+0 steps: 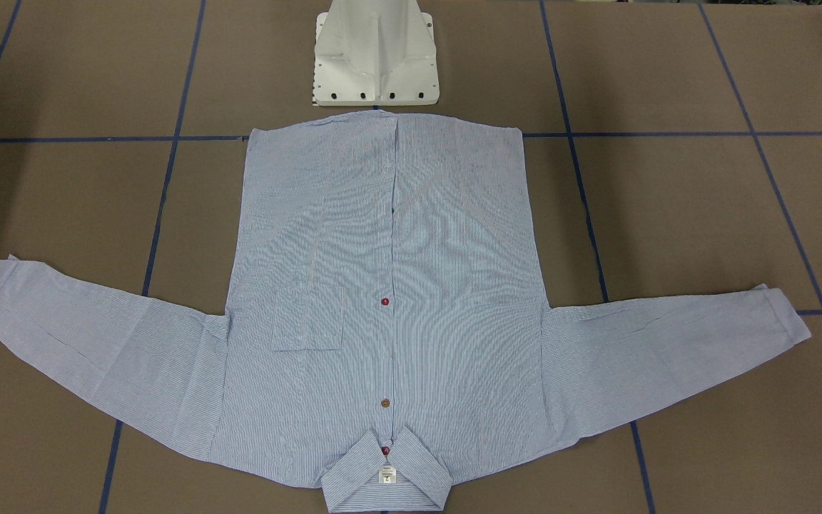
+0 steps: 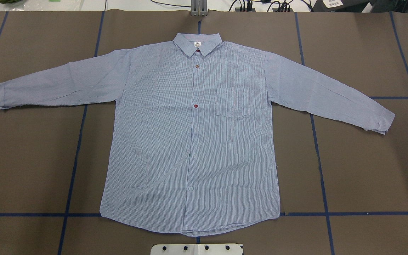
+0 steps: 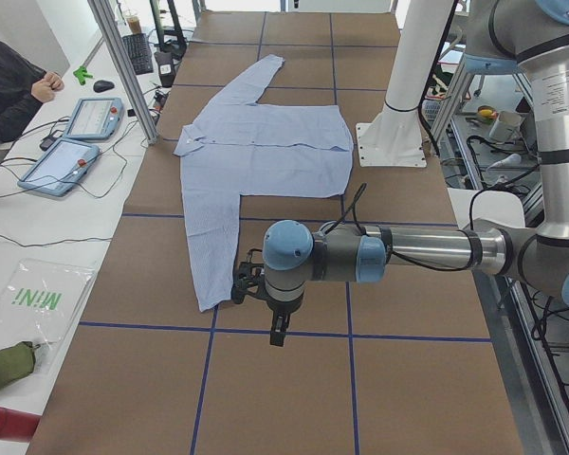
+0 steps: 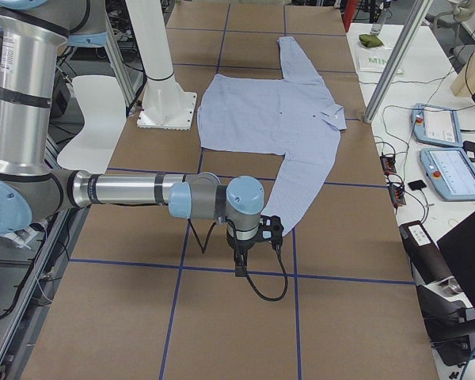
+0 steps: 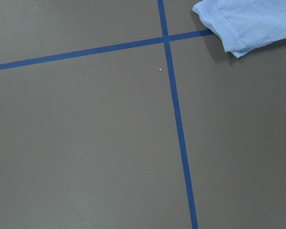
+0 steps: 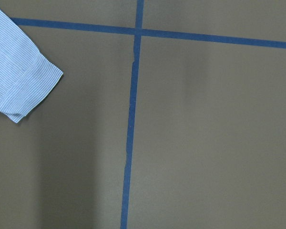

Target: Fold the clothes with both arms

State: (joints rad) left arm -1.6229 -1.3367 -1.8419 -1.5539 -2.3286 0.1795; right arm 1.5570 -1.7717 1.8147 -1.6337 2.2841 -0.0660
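The shirt (image 2: 193,141) lies flat, front up, in the middle of the tabletop (image 2: 367,159). Seen from overhead, its length runs from the collar (image 2: 197,44) at 12 o'clock to the hem (image 2: 190,230) at 6, with the sleeves (image 2: 62,85) spread toward 9 and 3. The cloth is thin, finely striped and lightly creased. The left arm (image 3: 427,251) and right arm (image 4: 127,190) reach out level, with the left hand (image 3: 278,332) and right hand (image 4: 241,261) pointing straight down. I cannot tell whether either is clenched or released.
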